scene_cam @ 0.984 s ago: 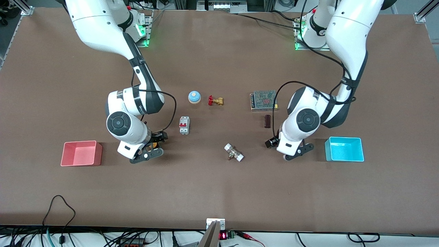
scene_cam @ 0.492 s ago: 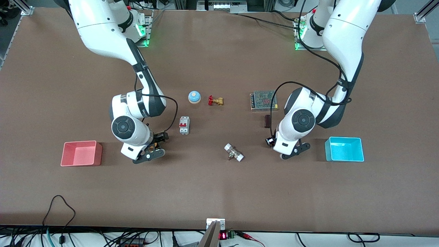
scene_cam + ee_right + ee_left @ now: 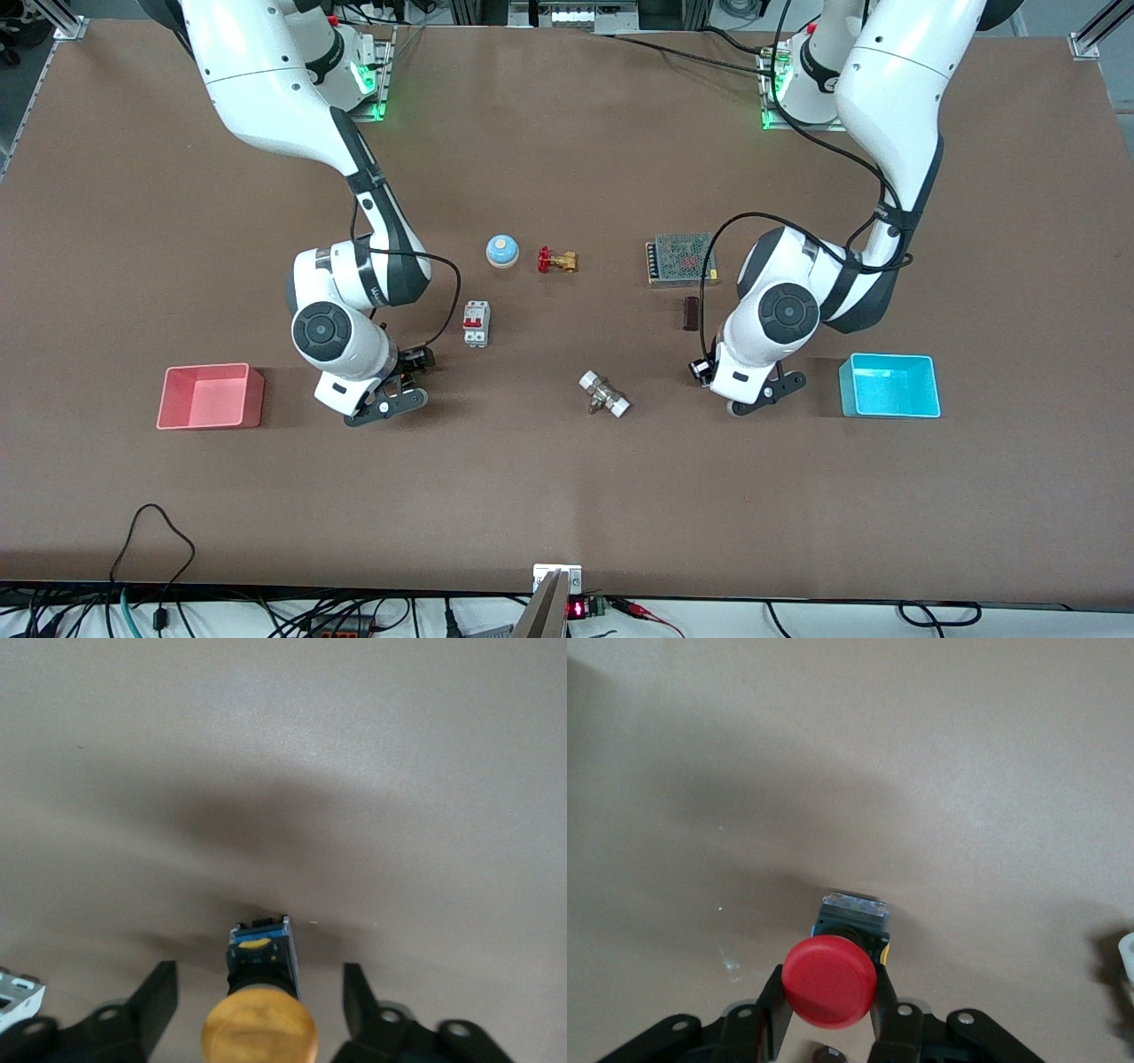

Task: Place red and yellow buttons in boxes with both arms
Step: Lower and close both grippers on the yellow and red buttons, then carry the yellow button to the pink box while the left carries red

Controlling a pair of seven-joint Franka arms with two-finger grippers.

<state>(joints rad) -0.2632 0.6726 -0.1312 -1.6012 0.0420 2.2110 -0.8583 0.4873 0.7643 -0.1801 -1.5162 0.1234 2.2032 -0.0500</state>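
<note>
The red button [image 3: 830,979] stands on the table with its black body down. My left gripper [image 3: 829,981] is shut on its round red cap, one finger on each side. In the front view the left gripper [image 3: 767,388] is low over the table beside the cyan bin [image 3: 890,408], and the button is hidden under the hand. The yellow button [image 3: 260,1023] stands between the fingers of my right gripper [image 3: 259,979], which is open wide and not touching it. In the front view the right gripper [image 3: 388,401] is low beside the pink bin [image 3: 211,417].
Between the arms lie a white breaker [image 3: 476,323], a blue bell [image 3: 501,251], a brass valve [image 3: 556,260], a grey mesh-topped box [image 3: 680,258], a small dark block [image 3: 691,313] and a white-ended fitting [image 3: 604,393]. Both bins are empty.
The left hand has sunk a little. The right hand has also sunk slightly around the yellow button.
</note>
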